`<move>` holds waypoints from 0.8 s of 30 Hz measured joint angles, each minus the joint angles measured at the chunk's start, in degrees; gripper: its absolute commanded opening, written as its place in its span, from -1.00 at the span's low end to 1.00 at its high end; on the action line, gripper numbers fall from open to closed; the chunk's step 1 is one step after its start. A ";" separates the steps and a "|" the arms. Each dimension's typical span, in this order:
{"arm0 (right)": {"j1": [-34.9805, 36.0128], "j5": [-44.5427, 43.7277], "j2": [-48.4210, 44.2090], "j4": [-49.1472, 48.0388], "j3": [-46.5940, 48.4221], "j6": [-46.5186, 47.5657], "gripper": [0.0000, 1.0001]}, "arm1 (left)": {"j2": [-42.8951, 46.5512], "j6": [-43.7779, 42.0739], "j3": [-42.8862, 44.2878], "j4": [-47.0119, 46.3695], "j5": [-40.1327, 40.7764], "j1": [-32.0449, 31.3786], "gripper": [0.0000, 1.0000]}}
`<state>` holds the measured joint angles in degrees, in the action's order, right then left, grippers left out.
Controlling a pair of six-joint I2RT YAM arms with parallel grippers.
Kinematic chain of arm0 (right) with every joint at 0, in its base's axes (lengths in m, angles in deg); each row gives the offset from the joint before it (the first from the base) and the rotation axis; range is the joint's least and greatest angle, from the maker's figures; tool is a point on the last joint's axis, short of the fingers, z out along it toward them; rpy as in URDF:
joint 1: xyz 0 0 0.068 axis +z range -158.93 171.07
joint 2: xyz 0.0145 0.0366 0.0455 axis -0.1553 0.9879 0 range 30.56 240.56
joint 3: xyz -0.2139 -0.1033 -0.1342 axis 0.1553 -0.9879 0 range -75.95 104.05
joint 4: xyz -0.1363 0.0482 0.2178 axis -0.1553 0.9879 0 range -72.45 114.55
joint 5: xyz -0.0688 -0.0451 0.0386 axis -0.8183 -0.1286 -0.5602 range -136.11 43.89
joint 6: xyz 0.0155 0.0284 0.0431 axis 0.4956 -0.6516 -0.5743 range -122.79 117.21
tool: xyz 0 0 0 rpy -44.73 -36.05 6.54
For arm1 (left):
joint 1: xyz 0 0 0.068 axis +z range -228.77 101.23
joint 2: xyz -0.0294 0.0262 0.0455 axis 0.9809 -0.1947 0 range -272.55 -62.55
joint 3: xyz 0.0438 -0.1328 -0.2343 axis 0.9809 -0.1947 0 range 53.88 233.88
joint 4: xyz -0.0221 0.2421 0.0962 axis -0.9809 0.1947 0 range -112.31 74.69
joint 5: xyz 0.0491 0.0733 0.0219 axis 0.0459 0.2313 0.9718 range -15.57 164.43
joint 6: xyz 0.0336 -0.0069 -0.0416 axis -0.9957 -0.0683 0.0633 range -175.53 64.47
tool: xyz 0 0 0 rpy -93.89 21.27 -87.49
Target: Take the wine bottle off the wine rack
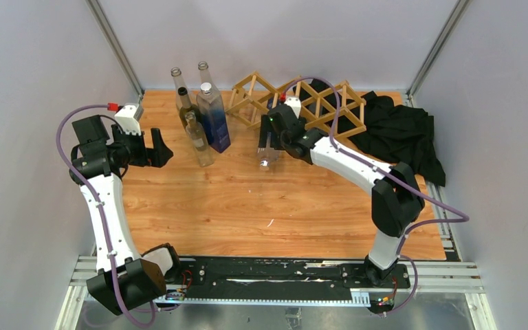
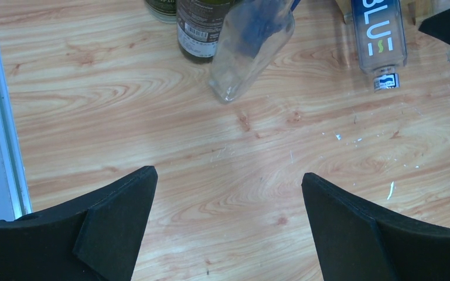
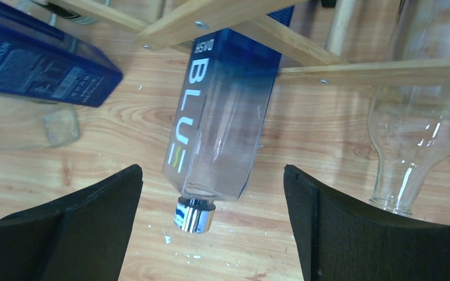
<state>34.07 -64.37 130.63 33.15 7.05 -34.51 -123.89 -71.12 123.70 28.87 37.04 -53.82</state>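
Brown wood makes up the table. On the far left, the left gripper hangs high over the table. Its two black fingers are spread wide apart, and there is nothing between them but bare wood.

Next to it, at the back of the table, is a little group of standing bottles. Some are clear glass, one is dark, and one is a tall blue bottle. They stand close together.

A bit more to the right is the right gripper. Its fingers are open wide too. The wine bottle lies between them, but the fingers do not touch it. The wine bottle is blue at the top and clear lower down, with big letters along its side. It sticks out of the wine rack on a slant, with its silver cap pointing down, close to the table.

The wine rack is made of thin, light wooden sticks that cross over each other. A clear empty bottle pokes out of the rack just to the right of the wine bottle.

On the far right, a black cloth lies in a heap beside the rack.
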 measured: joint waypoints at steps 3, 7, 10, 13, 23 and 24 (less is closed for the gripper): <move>-1.62 0.42 2.56 -0.33 0.15 -3.74 0.83 | 0.00 -0.04 0.00 0.02 -0.04 0.00 1.00; -3.23 1.73 7.65 -1.81 0.94 -7.98 0.80 | 0.00 -0.09 0.04 0.37 -0.42 0.00 1.00; -3.65 2.34 10.64 -2.91 1.29 -9.92 0.80 | 0.02 -0.20 0.11 0.50 -0.92 0.00 1.00; -3.69 2.62 13.70 -3.89 3.04 -11.76 0.77 | 0.02 -0.37 0.42 0.90 -1.38 0.00 1.00; -3.85 3.26 16.33 -8.79 3.13 -16.04 0.17 | 0.24 -1.84 0.57 1.90 -2.67 0.00 1.00; -3.82 3.26 16.33 -9.66 2.75 -16.37 0.08 | 0.31 -1.92 0.57 1.92 -2.89 0.00 1.00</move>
<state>30.25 -61.11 146.96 23.49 9.80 -50.88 -123.58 -73.05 124.27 30.79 34.16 -53.82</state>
